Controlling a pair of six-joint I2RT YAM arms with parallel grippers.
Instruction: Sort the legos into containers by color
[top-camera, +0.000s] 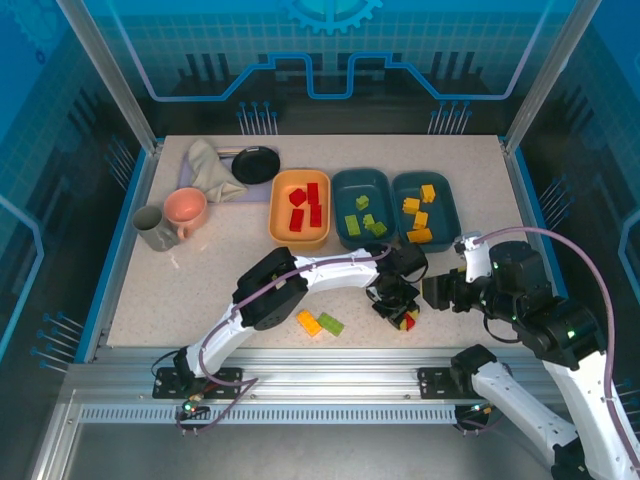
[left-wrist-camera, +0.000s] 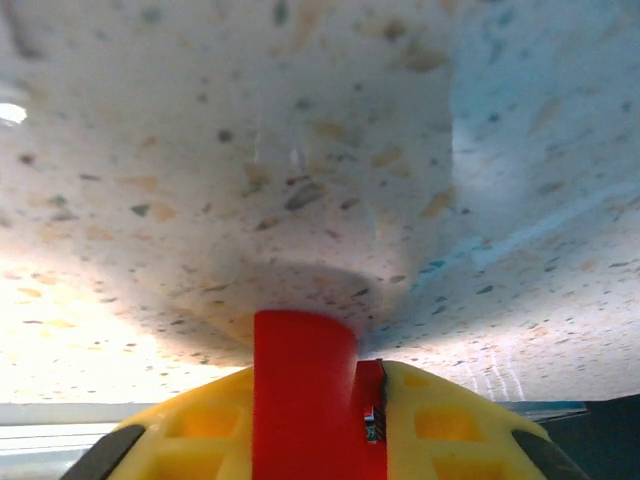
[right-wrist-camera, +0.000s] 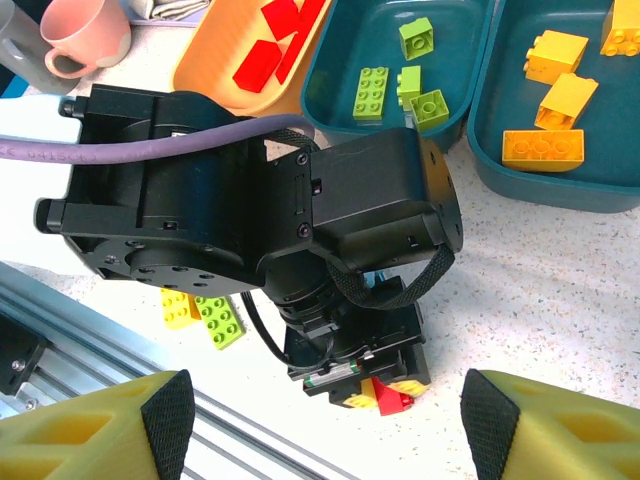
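Table (top-camera: 180, 290) being overlooked from above-behind, being skimmed close by left wrist camera; trays (top-camera: 300, 242) being shared by overhead, right wrist views.

Pink cup (top-camera: 186, 208) beside grey cup (top-camera: 152, 228) on speckled table (top-camera: 200, 290), crumpled cloth (top-camera: 208, 168) touching black round dish (top-camera: 256, 164) behind them

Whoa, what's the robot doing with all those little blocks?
It's sorting by color. The left pincer is down at the table, shut on a red lego. The right pincer hangs open beside it. Reds lie in the orange tray, greens in the middle tray, yellows in the right tray. A yellow lego and a green lego wait on the table.
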